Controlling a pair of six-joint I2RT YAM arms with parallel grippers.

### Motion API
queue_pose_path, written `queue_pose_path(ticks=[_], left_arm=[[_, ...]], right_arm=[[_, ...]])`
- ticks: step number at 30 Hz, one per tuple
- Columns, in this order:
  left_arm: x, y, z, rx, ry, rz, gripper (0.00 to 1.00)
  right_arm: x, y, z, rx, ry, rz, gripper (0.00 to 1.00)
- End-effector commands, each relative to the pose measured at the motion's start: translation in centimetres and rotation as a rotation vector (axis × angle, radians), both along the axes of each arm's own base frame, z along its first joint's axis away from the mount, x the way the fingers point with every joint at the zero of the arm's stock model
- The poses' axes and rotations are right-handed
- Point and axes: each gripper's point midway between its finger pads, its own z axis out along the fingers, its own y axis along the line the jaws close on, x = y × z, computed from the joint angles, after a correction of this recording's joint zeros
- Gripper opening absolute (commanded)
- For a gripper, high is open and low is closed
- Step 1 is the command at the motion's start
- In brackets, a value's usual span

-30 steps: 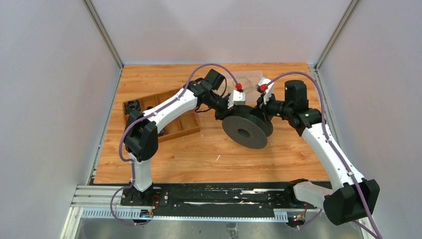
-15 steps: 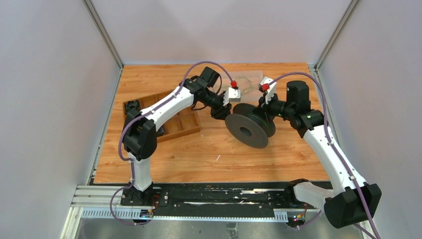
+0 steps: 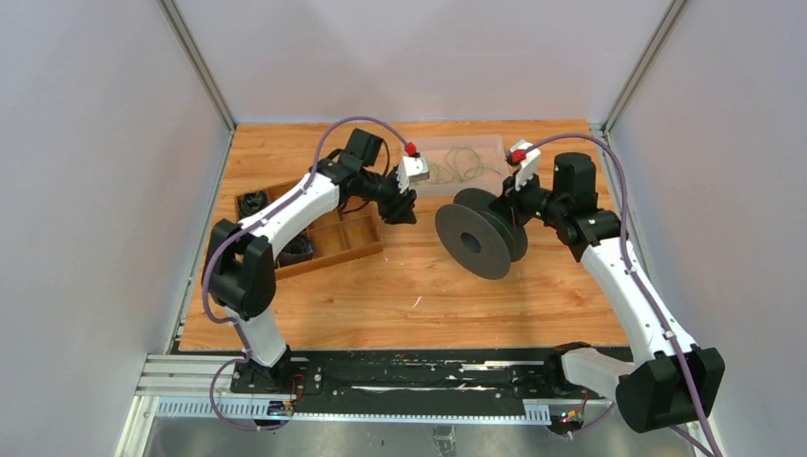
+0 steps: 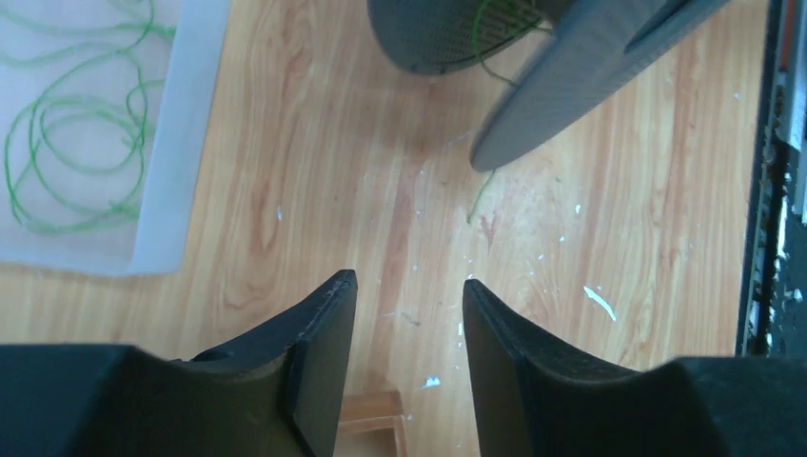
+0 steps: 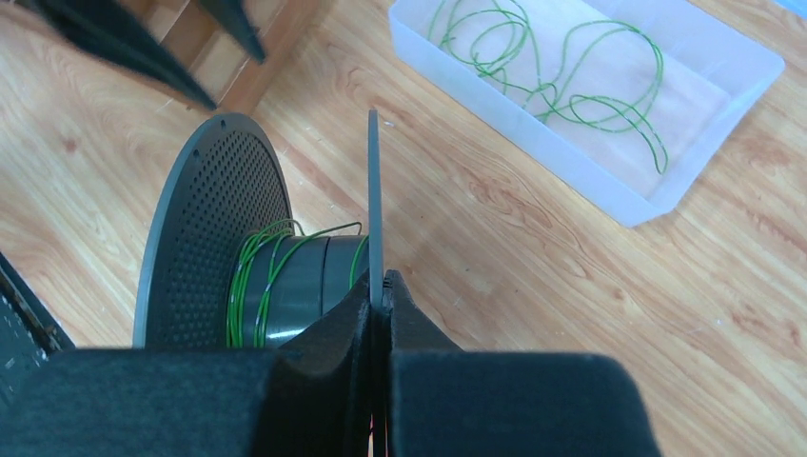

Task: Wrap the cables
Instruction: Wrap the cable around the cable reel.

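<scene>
Wood table (image 3: 400, 286), grey walls (image 3: 95, 190) on three sides. Loose cables (image 5: 561, 76) in clear tray (image 5: 533, 143) at far edge, some wound on spool (image 3: 473, 243). Right gripper (image 5: 380, 281) clamped on spool flange. Left gripper (image 4: 409, 281) spread, empty, above bare wood.

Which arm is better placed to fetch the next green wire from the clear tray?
Left. The left gripper is open, empty, near the clear tray; the right gripper clamps the spool's flange.

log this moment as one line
left hand open, empty | right hand shut on spool | wound cable on hub | loose cables in tray
</scene>
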Motion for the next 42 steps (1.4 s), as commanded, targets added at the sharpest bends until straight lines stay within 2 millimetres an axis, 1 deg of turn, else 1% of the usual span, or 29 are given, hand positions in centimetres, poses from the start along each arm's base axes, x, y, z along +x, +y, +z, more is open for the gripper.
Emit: queue_pose_path(ticks=[1, 6, 10, 13, 15, 18, 22, 27, 31, 35, 39, 42], left_arm=[[0.8, 0.7, 0.5, -0.117, -0.012, 0.177, 0.52], [-0.6, 0.7, -0.7, -0.241, 0.021, 0.258, 0.57], [-2.0, 0.4, -3.1, -0.233, 0.082, 0.28, 0.6], [-2.9, -0.1, -4.6, -0.227, 0.069, 0.264, 0.61], [-3.0, -0.4, -5.7, -0.21, 0.082, 0.26, 0.62], [-2.8, -0.7, -6.8, -0.193, 0.1, 0.26, 0.68], [-2.7, -1.3, -7.7, -0.174, 0.049, 0.226, 0.7], [-2.6, -1.9, -8.9, -0.181, 0.051, 0.24, 0.7], [-3.2, -2.0, -10.3, -0.171, 0.049, 0.235, 0.7], [-4.0, -2.8, -11.4, -0.173, 0.032, 0.196, 0.7], [-4.1, -3.7, -11.7, -0.201, 0.014, 0.173, 0.71], [-3.7, -4.1, -12.1, -0.201, 0.012, 0.189, 0.71]], right_arm=[[1.8, -0.9, 0.5, 0.144, 0.047, -0.127, 0.01], [2.4, -0.5, -1.3, 0.262, 0.151, -0.163, 0.01], [2.9, -0.7, -1.9, 0.349, 0.219, -0.199, 0.01], [3.2, -1.0, -2.0, 0.39, 0.251, -0.226, 0.01], [3.3, -1.1, -2.0, 0.4, 0.261, -0.244, 0.01], [3.2, -1.3, -2.1, 0.407, 0.275, -0.266, 0.01], [3.1, -1.5, -2.2, 0.414, 0.285, -0.281, 0.01], [3.2, -2.3, -3.1, 0.422, 0.325, -0.342, 0.01], [3.4, -2.9, -3.9, 0.45, 0.355, -0.372, 0.01], [3.6, -3.2, -4.5, 0.482, 0.399, -0.393, 0.01], [3.5, -3.0, -4.9, 0.513, 0.448, -0.397, 0.01], [3.4, -3.0, -5.6, 0.523, 0.486, -0.405, 0.01]])
